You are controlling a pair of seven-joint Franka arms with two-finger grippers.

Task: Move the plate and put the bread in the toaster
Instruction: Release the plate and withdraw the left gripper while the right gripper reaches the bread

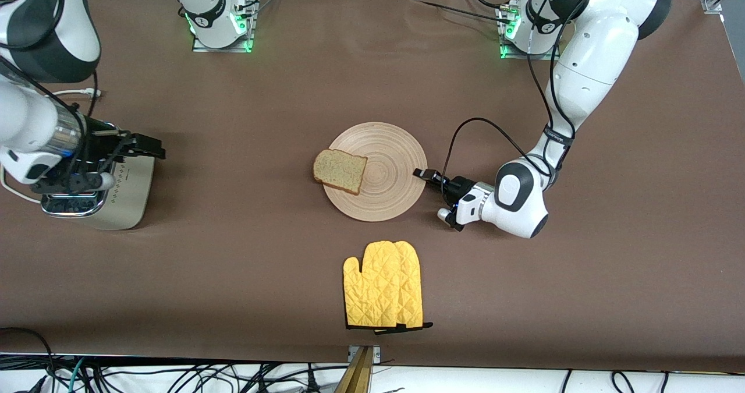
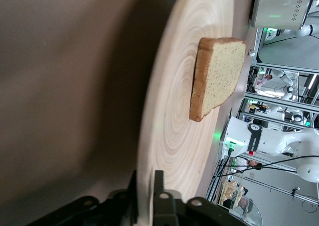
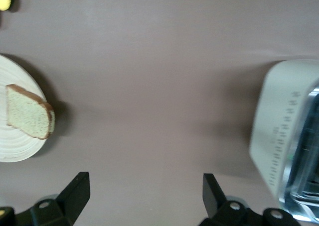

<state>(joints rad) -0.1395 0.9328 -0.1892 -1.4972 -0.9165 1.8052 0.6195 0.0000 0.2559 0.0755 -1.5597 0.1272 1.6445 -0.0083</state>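
Right gripper (image 1: 145,147) partly hides the toaster (image 1: 125,198).

No readable text, brand, number or sign is found in any view. A pattern of small dots is seen on the side of the toaster (image 1: 125,186), but no letters or figures can be made out there. Small round marks are borne on the arm bases near the green lights, too small to be read. Nothing is printed on the plate (image 1: 387,174), the bread (image 1: 340,170) or the yellow oven mitt (image 1: 382,285).
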